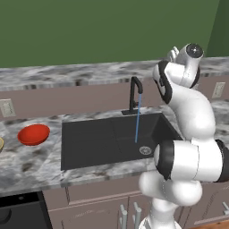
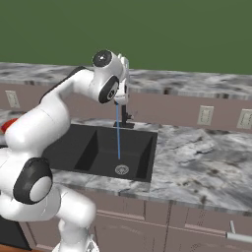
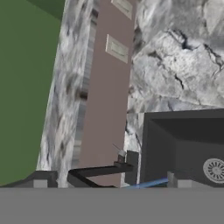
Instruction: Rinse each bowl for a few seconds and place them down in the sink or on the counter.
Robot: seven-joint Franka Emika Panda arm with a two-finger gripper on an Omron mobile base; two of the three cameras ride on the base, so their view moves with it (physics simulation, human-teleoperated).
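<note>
We see the tool (image 3: 109,183) with its two finger tips spread wide at the bottom of the hand view, holding nothing and touching nothing. It sits high above the faucet (image 1: 135,95), near the upper right of the left base view. A thin blue stream of water (image 1: 137,120) falls from the spout to the sink (image 1: 89,143) floor, just beside the round drain (image 1: 145,150). The red bowl (image 1: 33,134) rests on the desk (image 1: 31,163) at centre left of that view, left of the basin and well apart from the tool. At the far left edge a sliver of the tan bowl (image 1: 1,143) shows. A green wall (image 1: 89,27) rises behind the marbled ledge.
</note>
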